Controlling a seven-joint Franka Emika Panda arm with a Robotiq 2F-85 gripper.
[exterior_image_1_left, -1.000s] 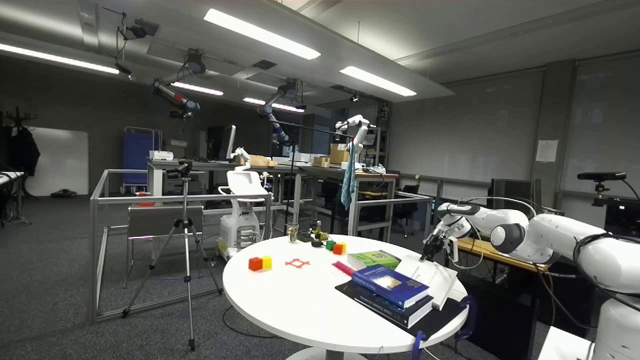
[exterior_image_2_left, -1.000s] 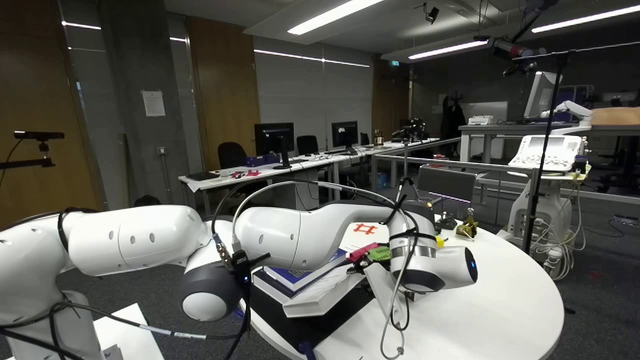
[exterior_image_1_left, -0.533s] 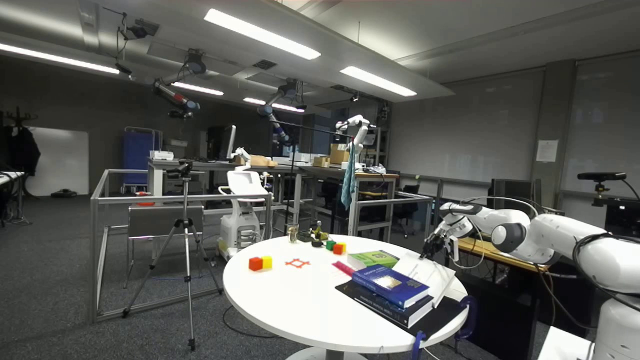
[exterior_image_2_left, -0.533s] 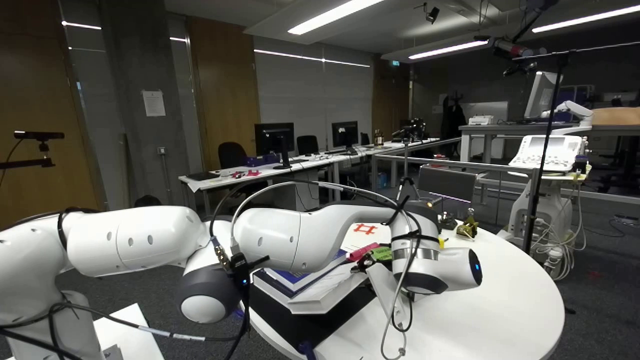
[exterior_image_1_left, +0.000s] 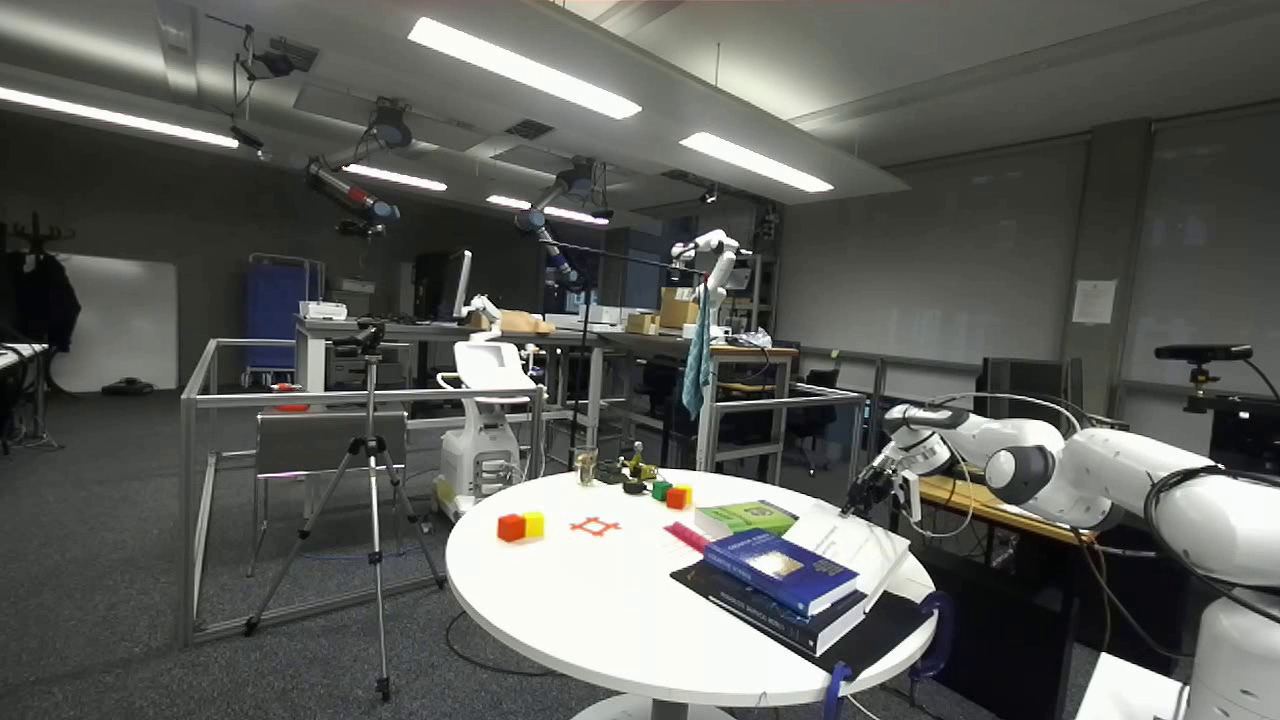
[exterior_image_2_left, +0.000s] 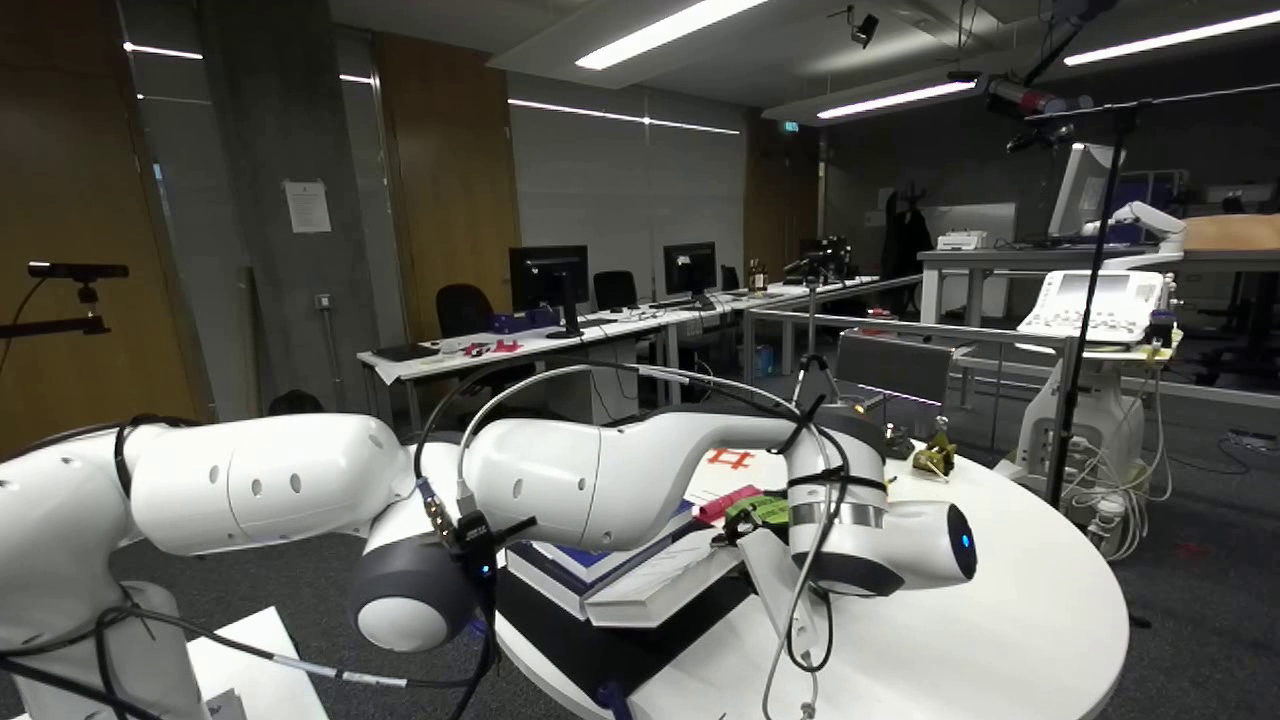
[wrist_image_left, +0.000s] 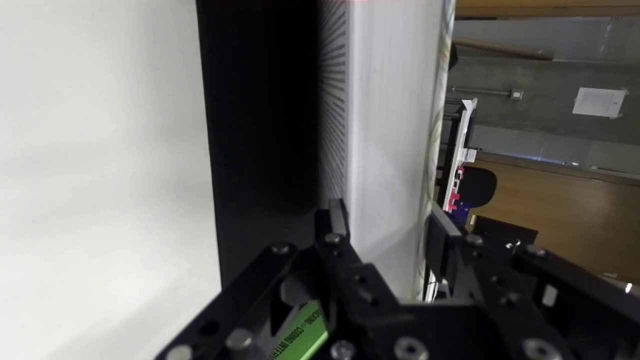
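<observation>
hand (wrist_image_left: 390, 215) clamped on thick white book (wrist_image_left: 387, 115) | round white table (exterior_image_1_left: 580, 610), black sheet (exterior_image_2_left: 590, 645) | grey carpet (exterior_image_1_left: 110, 570), tripod (exterior_image_1_left: 372, 447), ceiling lights (exterior_image_1_left: 523, 68) lit

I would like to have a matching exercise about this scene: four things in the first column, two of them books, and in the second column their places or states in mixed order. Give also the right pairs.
Things
1. blue book
2. thick white book
3. tripod
4. blue-green cloth

Places or states
A. gripped by the claw
B. hanging down
C. lying on top of a black book
D. standing on the floor

Right pairs: 1-C; 2-A; 3-D; 4-B
</observation>
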